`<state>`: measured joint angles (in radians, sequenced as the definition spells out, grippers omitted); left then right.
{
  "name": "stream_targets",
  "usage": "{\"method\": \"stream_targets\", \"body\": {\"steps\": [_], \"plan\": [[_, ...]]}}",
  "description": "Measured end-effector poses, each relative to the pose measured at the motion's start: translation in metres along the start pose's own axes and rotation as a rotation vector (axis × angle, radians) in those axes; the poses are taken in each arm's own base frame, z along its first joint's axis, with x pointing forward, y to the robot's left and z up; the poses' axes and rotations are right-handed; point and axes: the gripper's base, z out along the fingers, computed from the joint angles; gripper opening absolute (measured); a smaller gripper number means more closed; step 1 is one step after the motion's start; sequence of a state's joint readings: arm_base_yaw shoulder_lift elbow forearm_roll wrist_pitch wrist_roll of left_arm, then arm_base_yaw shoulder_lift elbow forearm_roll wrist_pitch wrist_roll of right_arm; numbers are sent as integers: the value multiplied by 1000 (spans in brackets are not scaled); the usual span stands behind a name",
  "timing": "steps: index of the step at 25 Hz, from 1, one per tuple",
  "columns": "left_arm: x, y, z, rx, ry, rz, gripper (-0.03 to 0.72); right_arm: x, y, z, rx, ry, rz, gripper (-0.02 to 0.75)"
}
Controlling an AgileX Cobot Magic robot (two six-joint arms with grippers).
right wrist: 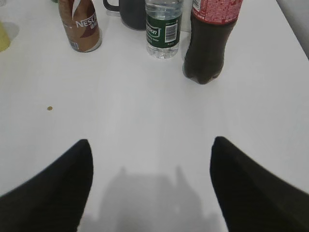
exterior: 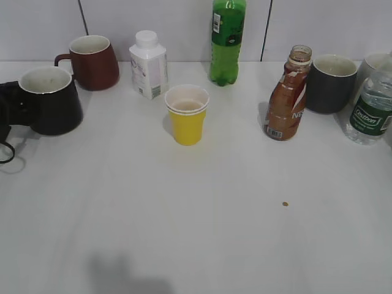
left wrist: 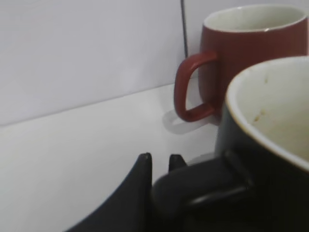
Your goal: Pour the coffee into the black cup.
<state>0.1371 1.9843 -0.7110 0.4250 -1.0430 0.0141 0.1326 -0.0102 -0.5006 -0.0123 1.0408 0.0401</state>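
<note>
The black cup (exterior: 52, 101) stands at the far left of the table, white inside; it fills the right of the left wrist view (left wrist: 260, 159). My left gripper (exterior: 17, 109) is shut on its black loop handle, with the fingertips (left wrist: 160, 159) on either side of it. The coffee bottle (exterior: 286, 101), brown with a brown, white and red label and no cap, stands upright at the right centre and shows in the right wrist view (right wrist: 79, 24). My right gripper (right wrist: 150, 141) is open and empty above bare table, well short of the bottle. It is out of the exterior view.
A dark red mug (exterior: 92, 61), a white bottle (exterior: 149, 64) and a green soda bottle (exterior: 228, 40) stand along the back. A yellow paper cup (exterior: 187, 114) is in the middle. A dark grey mug (exterior: 331, 82), a water bottle (exterior: 370, 107) and a cola bottle (right wrist: 210, 38) crowd the right.
</note>
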Motion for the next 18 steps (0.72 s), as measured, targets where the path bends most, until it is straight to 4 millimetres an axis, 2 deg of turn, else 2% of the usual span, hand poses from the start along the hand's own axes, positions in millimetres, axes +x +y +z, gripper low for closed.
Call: {"method": "stream_targets", "body": {"steps": [5, 11, 18], "plan": [[-14, -6, -14, 33, -19, -37, 57, 0, 0, 0, 0, 0, 0, 588], [-47, -13, -25, 124, -119, -73, 57, 0, 0, 0, 0, 0, 0, 588], [-61, -35, -26, 246, -196, -151, 56, 0, 0, 0, 0, 0, 0, 588]]}}
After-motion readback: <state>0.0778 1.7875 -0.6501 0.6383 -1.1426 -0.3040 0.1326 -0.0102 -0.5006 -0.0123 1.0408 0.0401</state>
